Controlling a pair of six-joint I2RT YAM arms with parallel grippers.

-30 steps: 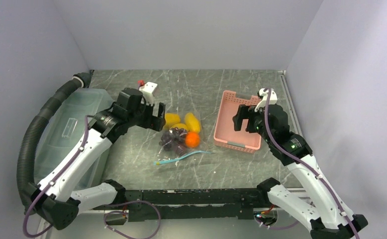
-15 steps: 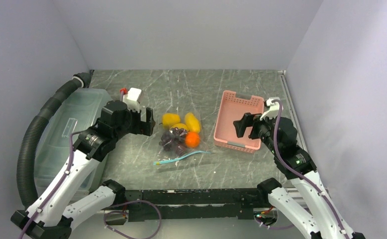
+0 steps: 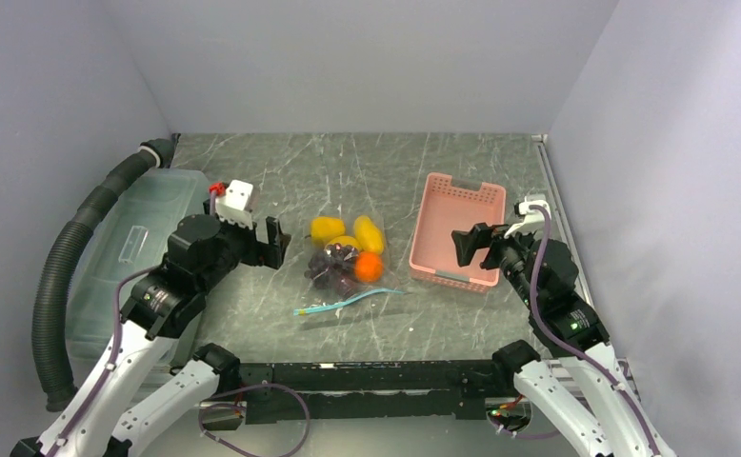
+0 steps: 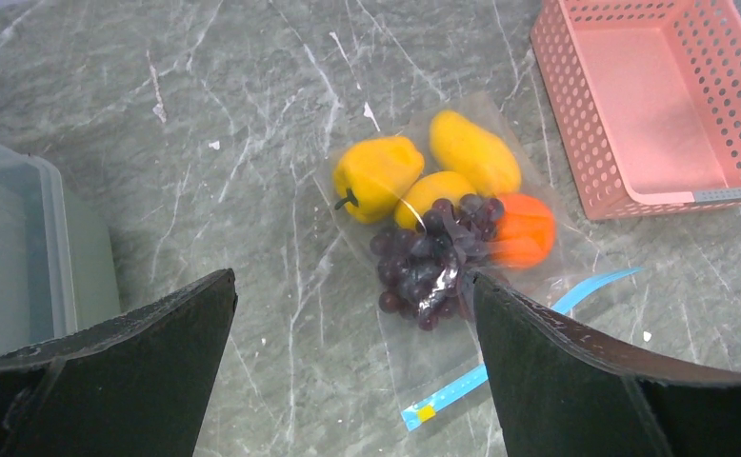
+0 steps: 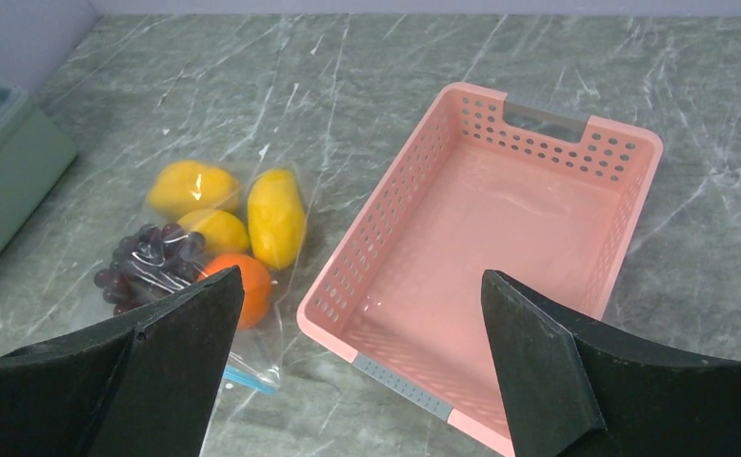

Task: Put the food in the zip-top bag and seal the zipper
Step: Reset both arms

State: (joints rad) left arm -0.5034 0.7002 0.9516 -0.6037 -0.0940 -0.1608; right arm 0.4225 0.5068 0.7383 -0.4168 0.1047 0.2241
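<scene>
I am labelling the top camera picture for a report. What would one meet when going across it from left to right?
Lidded bin → left gripper → zip-top bag with the food inside → pink basket.

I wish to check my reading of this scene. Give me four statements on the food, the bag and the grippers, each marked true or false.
1. The pink basket holds the orange ball. False: the basket is empty; the ball is in the zip-top bag.
2. The left gripper and the right gripper are open and hold nothing. True.
3. The zip-top bag lies inside the bin. False: it lies on the table, between bin and basket.
4. No gripper touches the zipper. True.
</scene>
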